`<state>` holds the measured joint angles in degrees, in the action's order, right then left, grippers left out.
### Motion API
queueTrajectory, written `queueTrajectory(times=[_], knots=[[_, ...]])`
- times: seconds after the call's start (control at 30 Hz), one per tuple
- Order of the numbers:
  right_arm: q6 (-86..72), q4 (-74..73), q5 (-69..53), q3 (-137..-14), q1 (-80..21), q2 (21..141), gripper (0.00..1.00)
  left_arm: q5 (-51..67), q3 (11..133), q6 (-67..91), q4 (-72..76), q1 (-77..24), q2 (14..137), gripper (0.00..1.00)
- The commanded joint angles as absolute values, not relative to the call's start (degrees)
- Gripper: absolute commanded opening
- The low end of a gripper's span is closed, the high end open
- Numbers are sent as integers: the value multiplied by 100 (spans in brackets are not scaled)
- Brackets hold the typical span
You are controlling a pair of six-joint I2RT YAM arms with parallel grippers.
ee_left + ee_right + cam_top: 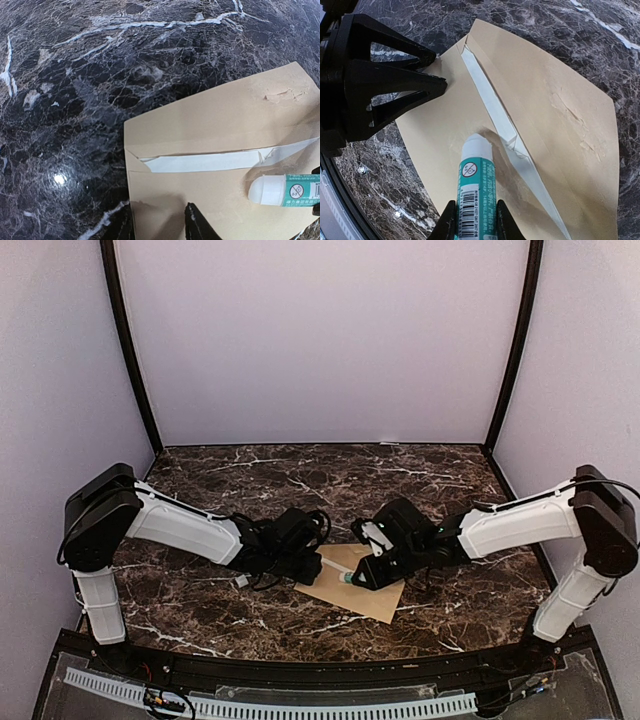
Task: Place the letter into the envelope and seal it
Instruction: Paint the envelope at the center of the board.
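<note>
The tan envelope (378,602) (210,115) (555,100) lies flat on the marble table with its flap open. A white strip of the letter (205,161) (492,105) shows along its mouth; the rest of the letter is hidden inside. My right gripper (475,206) (362,574) is shut on a teal and white glue stick (476,185) (285,190), whose white tip hangs just over the envelope's body beside the mouth. My left gripper (160,212) (440,70) (318,565) stands open at the envelope's left end, one fingertip on the paper, the other at its edge.
The dark marble table (250,475) is fenced by lilac walls at the back and both sides. A scuffed, torn patch (280,95) marks the envelope's flap. The two arms meet over the envelope near the table's front middle.
</note>
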<state>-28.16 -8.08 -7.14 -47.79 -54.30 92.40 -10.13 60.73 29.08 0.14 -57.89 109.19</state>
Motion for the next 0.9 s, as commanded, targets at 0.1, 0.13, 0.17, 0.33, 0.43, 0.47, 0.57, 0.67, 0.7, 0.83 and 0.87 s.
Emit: queueTrajectory(times=[0.1, 0.13, 0.17, 0.33, 0.43, 0.47, 0.57, 0.67, 0.7, 0.83, 0.87], knots=[[-2744, -813, -804, -4984, -5395, 9615, 0, -688, 6079, 2857, -202, -5810, 11092, 34], [-2742, -799, -815, -5009, -5396, 9648, 0, -682, 6075, 2856, -198, -5810, 11092, 34], [-2747, -792, -812, -5032, -5396, 9676, 0, -683, 6078, 2861, -192, -5810, 11096, 34], [-2789, -746, -734, -5080, -5396, 9616, 0, -756, 6067, 2905, -206, -5812, 11069, 34], [-2825, -751, -671, -5061, -5394, 9360, 0, -874, 6068, 2953, -276, -5810, 10966, 34], [-2848, -765, -656, -5044, -5393, 9213, 0, -1016, 6074, 2957, -318, -5814, 10841, 35], [-2927, -904, -482, -4992, -5396, 8712, 0, -1328, 6090, 2998, -583, -5797, 10448, 42], [-3016, -1019, -312, -4867, -5396, 8170, 0, -1655, 6084, 3010, -853, -5779, 9803, 55], [-3041, -1050, -257, -4816, -5396, 7951, 0, -1698, 6063, 3029, -888, -5777, 9669, 57], [-3154, -1094, -47, -4561, -5396, 7296, 0, -1799, 5902, 3226, -1049, -5787, 8914, 68], [-3169, -976, -40, -4443, -5396, 7117, 0, -1753, 5856, 3279, -1012, -5785, 8640, 69]])
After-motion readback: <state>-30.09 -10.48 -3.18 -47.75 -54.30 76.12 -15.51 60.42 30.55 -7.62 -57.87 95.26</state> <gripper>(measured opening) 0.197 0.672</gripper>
